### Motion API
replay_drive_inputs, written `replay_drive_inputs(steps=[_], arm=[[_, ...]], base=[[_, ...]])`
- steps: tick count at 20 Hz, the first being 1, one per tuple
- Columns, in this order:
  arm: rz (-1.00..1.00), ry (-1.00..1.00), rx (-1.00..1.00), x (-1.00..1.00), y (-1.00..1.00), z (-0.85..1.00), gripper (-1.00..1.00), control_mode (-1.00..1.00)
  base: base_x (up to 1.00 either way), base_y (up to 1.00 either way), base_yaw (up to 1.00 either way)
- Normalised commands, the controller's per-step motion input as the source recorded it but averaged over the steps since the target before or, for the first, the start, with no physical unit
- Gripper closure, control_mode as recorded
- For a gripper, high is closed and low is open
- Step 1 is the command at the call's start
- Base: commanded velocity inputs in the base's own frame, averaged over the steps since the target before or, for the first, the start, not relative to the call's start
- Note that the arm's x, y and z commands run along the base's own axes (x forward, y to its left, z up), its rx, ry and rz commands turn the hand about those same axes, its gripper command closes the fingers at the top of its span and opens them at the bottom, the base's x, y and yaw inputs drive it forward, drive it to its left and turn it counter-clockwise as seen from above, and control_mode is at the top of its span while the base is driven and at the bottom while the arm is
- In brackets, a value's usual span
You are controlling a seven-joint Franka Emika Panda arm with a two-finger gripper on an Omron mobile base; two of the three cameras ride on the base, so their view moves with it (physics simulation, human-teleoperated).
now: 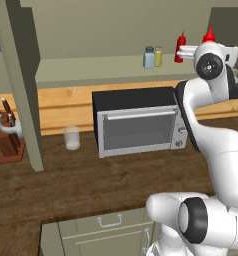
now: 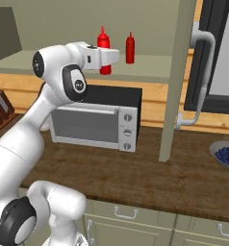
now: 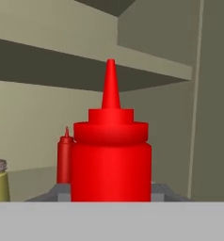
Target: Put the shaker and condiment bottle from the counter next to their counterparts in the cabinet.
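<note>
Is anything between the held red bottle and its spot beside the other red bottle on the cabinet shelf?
Nothing visible. The claw holds the condiment bottle over the cabinet shelf, and the second red bottle stands just beyond it, with bare shelf between them.

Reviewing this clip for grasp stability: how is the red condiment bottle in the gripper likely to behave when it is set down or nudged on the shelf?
The condiment bottle looks tall and slim, so probably tippy if nudged. Its smooth round body may slip or roll if it falls. The gripper holds it upright.
</note>
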Motion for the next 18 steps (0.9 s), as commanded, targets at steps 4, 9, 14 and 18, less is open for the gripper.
replay_drive_inputs(steps=[4, 9, 14, 18], arm=[[0.02, -0.05, 0.0, 0.13, -0.02, 0.0, 1.0, -1.0], [0.01, -0.02, 0.0, 0.14, -0.03, -0.03, 1.0, -1.0], [0.0, 0.0, 0.0, 0.19, -0.04, -0.11, 1.0, -1.0], [0.0, 0.0, 0.0, 0.25, -0.05, -0.12, 1.0, -1.0]], base=[[0.0, 0.0, 0.0], [0.0, 0.0, 0.0], [0.0, 0.0, 0.0], [0.0, 0.0, 0.0]])
